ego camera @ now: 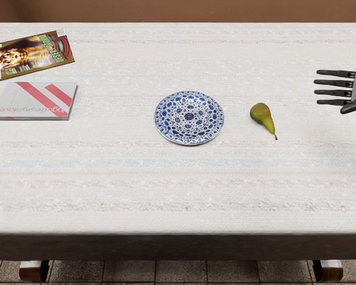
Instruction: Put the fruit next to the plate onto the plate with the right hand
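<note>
Green pear sits on the table, near the blue plate | fat end up-left, stem down-right | our right hand is farther right, fingers straight and wide, holding nothing | we must reach left.

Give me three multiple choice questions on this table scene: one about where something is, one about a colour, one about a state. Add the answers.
1. Where does the pear lie?
A. On the plate
B. On the table, on the picture's right of the plate
C. Behind the plate

2. What colour is the plate's pattern?
A. Blue on white
B. Red on black
C. Plain yellow

3. What is the state of the right hand?
A. Shut on the pear
B. Open, holding nothing
C. Resting on the plate

Answers:
1 B: the pear rests on the tabletop, apart from the plate.
2 A: blue ornament covers the white plate.
3 B: the fingers are spread at the right edge, clear of the pear.
</note>
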